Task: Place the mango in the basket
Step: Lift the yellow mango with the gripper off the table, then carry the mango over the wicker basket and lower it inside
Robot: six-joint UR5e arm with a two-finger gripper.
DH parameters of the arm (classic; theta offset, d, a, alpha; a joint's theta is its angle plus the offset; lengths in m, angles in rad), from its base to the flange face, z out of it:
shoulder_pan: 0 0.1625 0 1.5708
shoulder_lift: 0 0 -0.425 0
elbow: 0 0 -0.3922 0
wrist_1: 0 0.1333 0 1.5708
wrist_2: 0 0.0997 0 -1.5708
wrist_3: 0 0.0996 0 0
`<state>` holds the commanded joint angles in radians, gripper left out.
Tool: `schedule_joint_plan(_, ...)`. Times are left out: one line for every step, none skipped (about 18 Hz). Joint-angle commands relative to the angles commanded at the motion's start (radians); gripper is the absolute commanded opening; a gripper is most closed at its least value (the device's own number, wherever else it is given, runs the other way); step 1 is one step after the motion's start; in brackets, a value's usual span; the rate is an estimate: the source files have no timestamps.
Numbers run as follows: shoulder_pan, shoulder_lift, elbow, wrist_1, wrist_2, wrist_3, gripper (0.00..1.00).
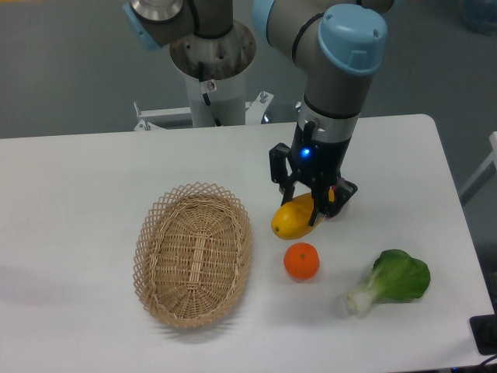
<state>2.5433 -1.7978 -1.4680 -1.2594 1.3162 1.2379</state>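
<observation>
Gripper (314,203) down over upper-right end of mango (295,218), centre-right of frame; fingers straddling it, apparently closed on it. Long axis running lower-left to upper-right. Basket (152,239) lying left and slightly lower, empty. Orange (301,260) just below mango.

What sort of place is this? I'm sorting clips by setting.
Probably a robotics lab, not a kitchen: an arm on a pedestal behind a bare white table, its gripper at a mango beside a basket, with grey floor beyond.
</observation>
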Motion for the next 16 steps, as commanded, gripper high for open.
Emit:
schedule_joint_plan(0.0,0.002,0.0,0.0,0.002,-0.002,0.52)
schedule_joint_plan(0.0,0.002,-0.006,0.002,0.0,-0.009,0.52)
schedule_joint_plan(-0.002,0.002,-0.006,0.003,0.0,-0.029,0.52)
schedule_joint_plan(-0.017,0.0,-0.006,0.011,0.002,-0.066,0.52)
schedule_joint_plan(-0.031,0.0,-0.006,0.015,0.005,-0.086,0.52)
schedule_joint_plan(-0.04,0.0,-0.008,0.015,0.005,-0.109,0.52)
schedule_joint_plan(-0.047,0.002,-0.008,0.017,0.005,-0.135,0.52)
schedule_joint_plan(-0.063,0.0,-0.008,0.024,0.008,-0.165,0.52)
schedule_joint_plan(-0.078,-0.002,-0.014,0.043,0.017,-0.196,0.52)
schedule_joint_plan(-0.096,-0.002,-0.02,0.061,0.032,-0.228,0.52)
schedule_joint_plan(-0.118,-0.002,-0.031,0.086,0.049,-0.26,0.52)
schedule_joint_plan(-0.138,-0.003,-0.044,0.109,0.067,-0.285,0.52)
schedule_joint_plan(-0.161,-0.006,-0.058,0.142,0.086,-0.311,0.52)
schedule_joint_plan(-0.184,-0.009,-0.072,0.178,0.104,-0.342,0.52)
schedule_joint_plan(-0.204,-0.011,-0.089,0.208,0.123,-0.371,0.52)
schedule_joint_plan(-0.227,-0.014,-0.107,0.236,0.136,-0.397,0.52)
